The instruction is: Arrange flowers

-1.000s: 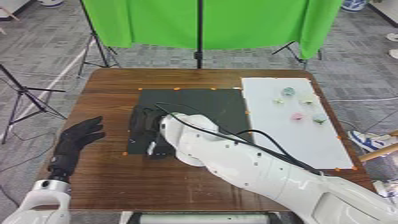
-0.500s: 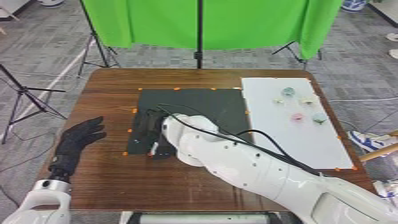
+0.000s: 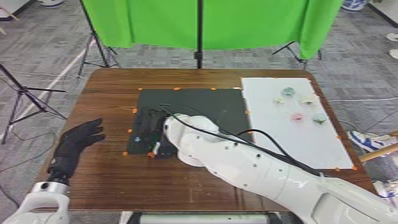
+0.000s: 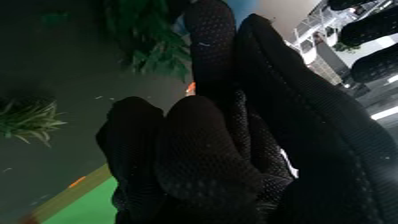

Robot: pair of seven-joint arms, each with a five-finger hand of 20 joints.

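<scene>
In the head view, the right hand (image 3: 153, 125) is over the left part of the black mat (image 3: 200, 100), with a small blue bit (image 3: 137, 139) beside it. Pale flower heads lie on the white sheet (image 3: 298, 145), including a pink one (image 3: 297, 117) and a teal one (image 3: 288, 92). The left hand (image 3: 80, 136) is open left of the mat. In the right wrist view, the right hand (image 4: 209, 155) partly covers leafy greenery (image 4: 151, 37) and a blue surface (image 4: 242, 9); a grassy tuft (image 4: 27, 119) is farther off. What the hand holds, if anything, is hidden. The left hand (image 4: 369, 30) also shows there.
The right forearm (image 3: 266, 172) crosses the table's front right part, with a black cable (image 3: 266, 142) looped above it. Orange marks line the mat and sheet. Behind the brown table (image 3: 178, 77) hangs a green cloth (image 3: 258, 25) on stands.
The right hand has shifted slightly to the right over the mat, uncovering the blue bit and some of the mat's left side. The left hand has barely moved.
</scene>
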